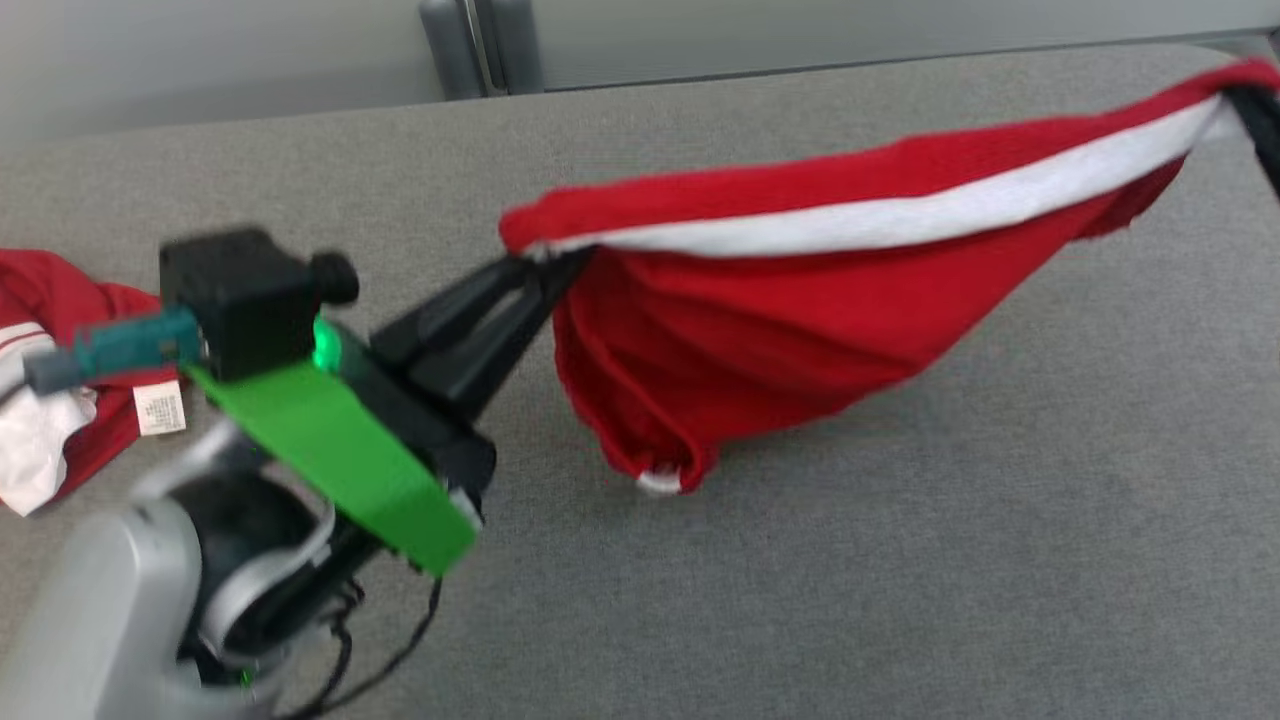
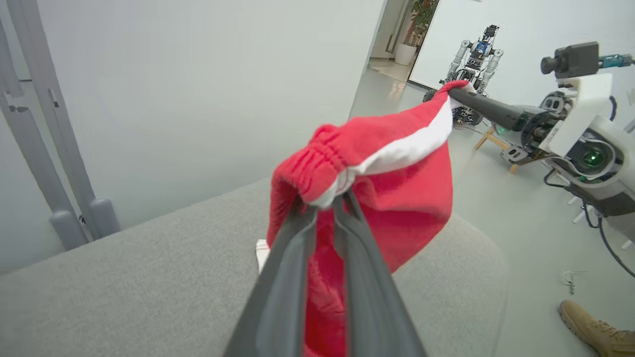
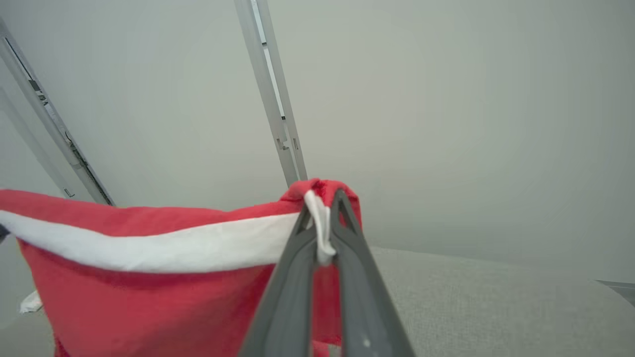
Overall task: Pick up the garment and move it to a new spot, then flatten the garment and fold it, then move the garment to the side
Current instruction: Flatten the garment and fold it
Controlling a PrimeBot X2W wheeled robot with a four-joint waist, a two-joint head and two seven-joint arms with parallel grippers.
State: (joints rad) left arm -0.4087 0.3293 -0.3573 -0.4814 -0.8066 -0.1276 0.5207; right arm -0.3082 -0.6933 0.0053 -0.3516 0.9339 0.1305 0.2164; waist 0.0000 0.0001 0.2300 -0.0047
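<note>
Subject: red garment (image 1: 800, 300) with a white band along its upper edge and a gathered elastic hem. It is off the grey fabric-covered table (image 1: 900, 600), strung between the two grippers over the middle and right of the surface.

Left gripper (image 1: 535, 268): fingers pressed together on the left end of the upper edge. The left wrist view confirms this, with the two dark fingers (image 2: 283, 277) converging on the bunched red hem and white band. The wrist carries a green plate (image 1: 340, 450) and a black camera block (image 1: 235, 290).

Right gripper (image 1: 1240, 105): at the far right edge of the head view, pinching the opposite end of the same edge. In the right wrist view its fingertips are closed tight, with a fold of the white band nipped between them.

Condition of garment: the upper edge runs taut from left end to right end, rising toward the far right. The body hangs below in a sagging pouch, deepest near the left gripper. Its lowest corner (image 1: 660, 480) hangs close to the table; contact cannot be determined.

Other items: a second red and white garment (image 1: 60, 300) lies crumpled at the left edge of the table, white label (image 1: 160, 408) showing. Grey posts (image 1: 480, 45) stand beyond the far edge. The left wrist view takes in another robot (image 2: 474, 54) on the floor beyond and a tan shoe (image 2: 595, 332) near the table's right side.
</note>
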